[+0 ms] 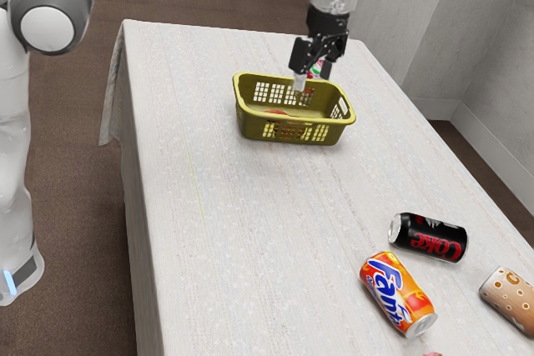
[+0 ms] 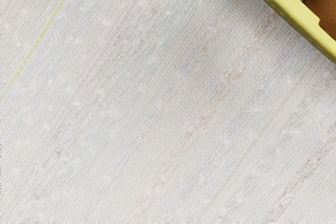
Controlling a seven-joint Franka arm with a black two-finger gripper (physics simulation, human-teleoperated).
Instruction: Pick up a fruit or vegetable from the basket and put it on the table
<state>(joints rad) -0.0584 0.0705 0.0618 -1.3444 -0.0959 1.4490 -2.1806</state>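
Note:
Above the far rim of the olive-yellow basket (image 1: 294, 133), the black gripper (image 1: 314, 77) stands open, its fingers apart. A reddish item (image 1: 276, 112) lies low inside the basket, partly hidden by the near wall. In the wrist view, a corner of the basket (image 2: 294, 10) is at one edge, with a smooth brown rounded item (image 2: 326, 10) inside it. The white cloth-covered table (image 1: 250, 214) carries the basket.
A black Coke can (image 1: 429, 237), an orange Fanta can (image 1: 398, 293) and a tan spotted can (image 1: 511, 299) lie on the table toward the exterior view's lower right. A small red, green and white thing (image 1: 316, 70) appears behind the basket, between the fingers in line of sight.

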